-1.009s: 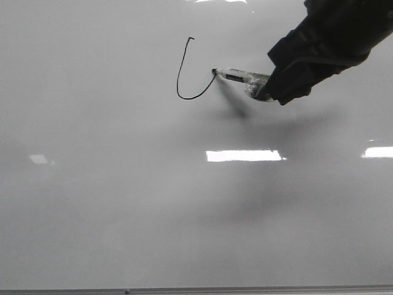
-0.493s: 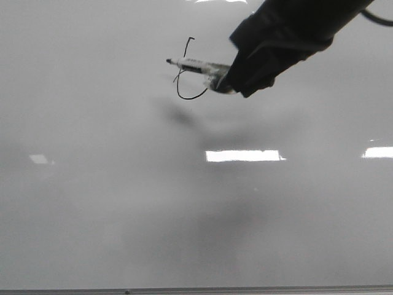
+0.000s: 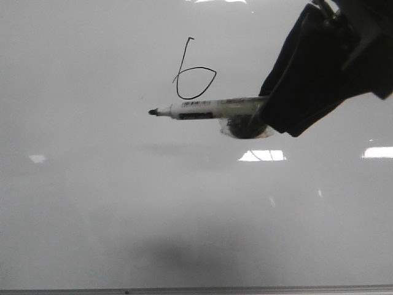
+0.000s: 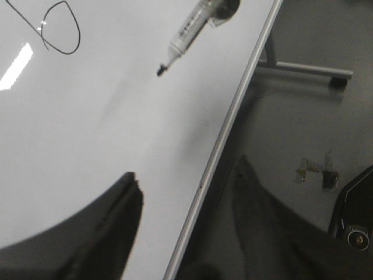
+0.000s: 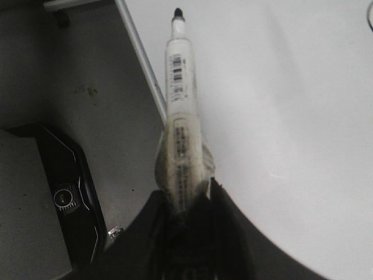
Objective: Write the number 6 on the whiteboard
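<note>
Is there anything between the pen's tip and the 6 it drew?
No. In the front view only bare whiteboard separates the marker tip from the number 6.

The counter is a glossy pale grey-white whiteboard that fills the front view, with a thin grey frame running along its near edge. On its surface, toward the far edge and a little left of the middle, stands the number 6, a thin black line with a tall slanted stem and a pointed loop. Bright rectangular glare spots lie across the middle of the counter and at its right edge.
</note>
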Controlling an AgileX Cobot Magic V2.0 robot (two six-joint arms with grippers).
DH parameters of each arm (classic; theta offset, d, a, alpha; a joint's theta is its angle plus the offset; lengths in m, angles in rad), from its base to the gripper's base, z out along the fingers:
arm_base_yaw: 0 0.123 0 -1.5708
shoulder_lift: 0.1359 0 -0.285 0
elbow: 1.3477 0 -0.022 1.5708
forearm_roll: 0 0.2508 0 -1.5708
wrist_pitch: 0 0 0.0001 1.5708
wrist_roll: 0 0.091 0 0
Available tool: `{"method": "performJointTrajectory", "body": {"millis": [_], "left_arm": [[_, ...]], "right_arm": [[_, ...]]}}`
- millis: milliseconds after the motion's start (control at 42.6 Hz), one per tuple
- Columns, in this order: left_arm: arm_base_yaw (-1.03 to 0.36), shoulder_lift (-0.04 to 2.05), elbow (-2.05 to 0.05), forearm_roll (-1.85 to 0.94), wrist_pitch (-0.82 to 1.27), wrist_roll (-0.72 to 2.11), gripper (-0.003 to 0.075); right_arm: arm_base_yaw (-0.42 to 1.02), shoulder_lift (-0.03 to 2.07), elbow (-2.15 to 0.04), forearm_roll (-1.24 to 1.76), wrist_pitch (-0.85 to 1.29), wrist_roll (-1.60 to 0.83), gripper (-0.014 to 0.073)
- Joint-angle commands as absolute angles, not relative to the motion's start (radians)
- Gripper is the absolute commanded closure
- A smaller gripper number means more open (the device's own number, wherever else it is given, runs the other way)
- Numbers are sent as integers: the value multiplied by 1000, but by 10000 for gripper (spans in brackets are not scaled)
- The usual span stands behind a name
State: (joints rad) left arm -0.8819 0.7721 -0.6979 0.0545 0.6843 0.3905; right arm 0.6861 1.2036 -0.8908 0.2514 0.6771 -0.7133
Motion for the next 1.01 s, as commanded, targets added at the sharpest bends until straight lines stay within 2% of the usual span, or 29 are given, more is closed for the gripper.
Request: {"method": "performJointTrajectory", "body": {"millis": [0, 141, 329, 634, 822, 986], "left_arm": [[-887, 857, -800, 57, 672, 434, 169], [-945, 981, -882, 57, 712, 485, 177], [-1031, 1085, -934, 99, 708, 487, 253], [-1041, 1131, -934, 99, 715, 487, 354], [-1041, 1145, -933, 99, 712, 487, 454], [-1041, 1145, -933, 99, 713, 487, 596]], "right_arm": [[744, 1174, -913, 234, 615, -728, 652], [819, 1174, -913, 228, 558, -728, 652], [891, 1174, -914, 228, 511, -728, 652], [927, 1172, -914, 229, 507, -728, 652], [927, 1164, -914, 229, 508, -728, 652], [927, 1148, -914, 229, 508, -728, 652]]}}
